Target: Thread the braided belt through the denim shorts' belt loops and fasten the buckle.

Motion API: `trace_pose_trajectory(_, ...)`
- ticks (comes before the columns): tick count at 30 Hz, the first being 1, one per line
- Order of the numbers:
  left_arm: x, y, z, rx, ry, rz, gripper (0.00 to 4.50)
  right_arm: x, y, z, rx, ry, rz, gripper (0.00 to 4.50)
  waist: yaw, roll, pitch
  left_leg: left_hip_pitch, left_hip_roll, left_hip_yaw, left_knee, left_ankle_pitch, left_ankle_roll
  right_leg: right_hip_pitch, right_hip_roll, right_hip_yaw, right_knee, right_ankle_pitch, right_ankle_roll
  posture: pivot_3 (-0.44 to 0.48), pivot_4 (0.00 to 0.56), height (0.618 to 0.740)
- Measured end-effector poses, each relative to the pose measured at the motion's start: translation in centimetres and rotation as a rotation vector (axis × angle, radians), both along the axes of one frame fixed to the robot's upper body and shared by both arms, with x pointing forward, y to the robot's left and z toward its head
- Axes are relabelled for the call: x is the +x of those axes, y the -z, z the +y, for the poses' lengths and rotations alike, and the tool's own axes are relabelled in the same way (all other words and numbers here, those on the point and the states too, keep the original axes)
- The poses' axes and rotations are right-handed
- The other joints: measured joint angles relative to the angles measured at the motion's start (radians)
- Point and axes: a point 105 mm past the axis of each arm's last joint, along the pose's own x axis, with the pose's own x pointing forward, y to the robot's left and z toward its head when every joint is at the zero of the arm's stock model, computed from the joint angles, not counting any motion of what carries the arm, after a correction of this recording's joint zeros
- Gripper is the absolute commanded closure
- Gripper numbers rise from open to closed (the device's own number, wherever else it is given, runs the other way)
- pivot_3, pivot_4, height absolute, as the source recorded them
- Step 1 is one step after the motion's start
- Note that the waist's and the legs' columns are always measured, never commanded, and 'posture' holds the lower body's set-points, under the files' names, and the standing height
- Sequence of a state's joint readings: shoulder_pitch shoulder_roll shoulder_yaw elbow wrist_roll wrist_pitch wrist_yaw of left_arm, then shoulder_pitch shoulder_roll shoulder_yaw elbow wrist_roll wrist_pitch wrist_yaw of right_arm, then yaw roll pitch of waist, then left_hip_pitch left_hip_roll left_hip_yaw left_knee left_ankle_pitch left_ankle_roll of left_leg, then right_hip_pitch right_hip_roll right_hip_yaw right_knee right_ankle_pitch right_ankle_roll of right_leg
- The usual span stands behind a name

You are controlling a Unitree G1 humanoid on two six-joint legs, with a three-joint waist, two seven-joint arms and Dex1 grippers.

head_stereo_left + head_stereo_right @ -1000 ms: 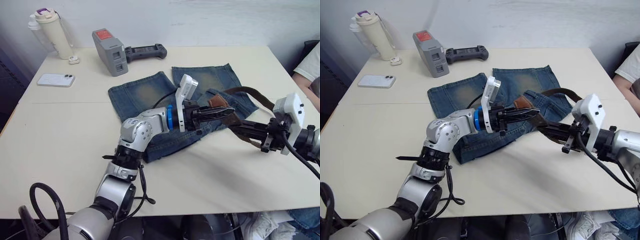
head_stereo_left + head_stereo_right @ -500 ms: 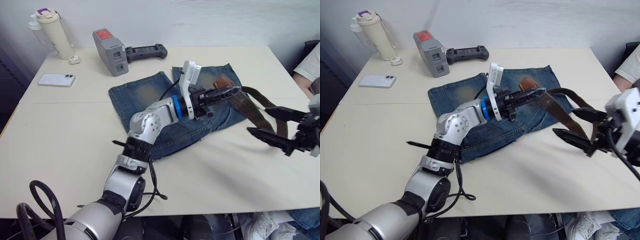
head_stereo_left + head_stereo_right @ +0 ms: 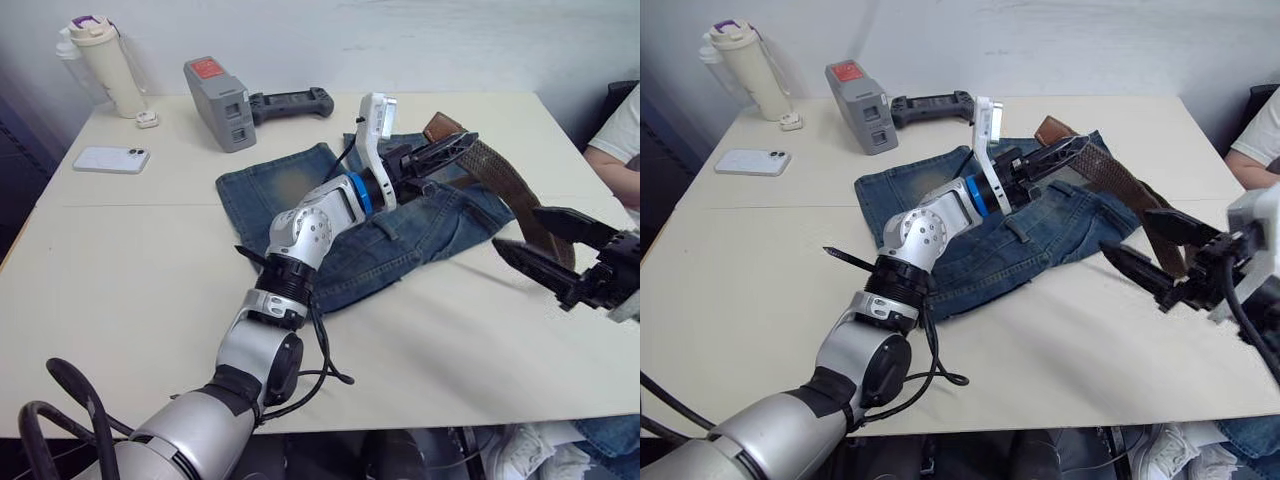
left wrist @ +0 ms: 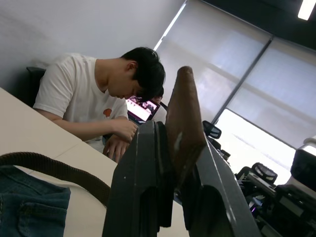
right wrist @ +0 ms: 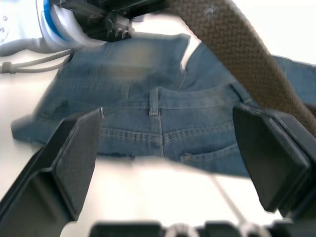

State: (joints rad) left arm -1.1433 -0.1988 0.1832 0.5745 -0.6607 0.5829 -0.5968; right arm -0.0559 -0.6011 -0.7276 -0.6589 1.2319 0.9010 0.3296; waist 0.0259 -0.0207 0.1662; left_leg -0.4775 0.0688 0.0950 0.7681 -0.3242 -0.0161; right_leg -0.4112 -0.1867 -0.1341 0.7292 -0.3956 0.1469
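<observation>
— Denim shorts [image 3: 400,225] lie flat on the table [image 3: 130,260]; where do we find the braided belt [image 3: 505,190]?
— We see its end clamped in the left tool [image 3: 448,152], raised above them; right tool [image 3: 545,250] spread apart, empty.

A cream-coloured table [image 3: 120,270] is filling most of the scene, set against a pale wall. At its far left corner a tall cream drinking bottle [image 3: 105,65] with a purple-topped lid is standing upright, with a small white object [image 3: 147,121] lying just beside its base. Nearer along the left side, a white phone [image 3: 112,159] is lying flat. Toward the middle of the far edge, a grey box-shaped device [image 3: 220,104] with a red label on top is sitting, touching a black handheld controller [image 3: 290,102]. A person in a white T-shirt [image 4: 89,98] is sitting at the table's right side, head bowed, forearms resting on the tabletop.
</observation>
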Motion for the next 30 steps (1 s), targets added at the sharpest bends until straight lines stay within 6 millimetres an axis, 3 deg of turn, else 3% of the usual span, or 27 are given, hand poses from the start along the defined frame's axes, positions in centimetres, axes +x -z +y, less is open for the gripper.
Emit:
trace_pose_trajectory(2,0.2,-0.5,0.5,-0.041,0.001,0.064,4.50,0.9,1.9,1.2,0.316,0.022,0.047,0.04,-0.003,0.005,0.000,-0.001,0.000,0.001,0.001,0.000,0.000,-0.002,0.000,0.002,0.002,0.000,0.000,0.000,0.150,0.650)
trace_pose_trajectory(5,0.4,-1.3,0.9,-0.094,0.016,0.150,4.50,2.1,3.3,2.5,0.566,0.067,0.107,0.04,-0.004,0.011,0.000,-0.001,-0.001,0.002,0.001,0.000,0.000,-0.004,-0.001,0.003,0.004,0.000,0.000,0.000,0.150,0.650)
trace_pose_trajectory(10,0.2,-1.9,1.8,-0.168,0.093,0.334,4.50,3.8,2.8,2.4,0.871,0.134,0.074,0.04,-0.003,0.012,0.000,-0.002,-0.001,0.001,0.001,0.000,0.001,-0.004,-0.001,0.003,0.007,0.000,0.000,0.000,0.150,0.650)
trace_pose_trajectory(16,-1.2,-1.0,1.2,-0.062,0.128,0.358,4.50,5.3,1.9,2.6,0.998,0.120,0.042,0.04,-0.006,0.012,0.000,-0.003,-0.002,0.001,0.001,0.000,0.001,-0.005,-0.001,0.003,0.009,0.000,0.000,0.000,0.150,0.650)
trace_pose_trajectory(30,-0.8,1.8,1.2,-0.001,0.061,0.408,4.50,5.5,0.7,3.8,1.079,0.026,0.006,0.04,-0.006,0.012,-0.001,-0.013,-0.002,0.004,0.005,0.000,0.001,-0.018,-0.001,0.007,0.015,0.000,0.000,0.000,0.150,0.650)
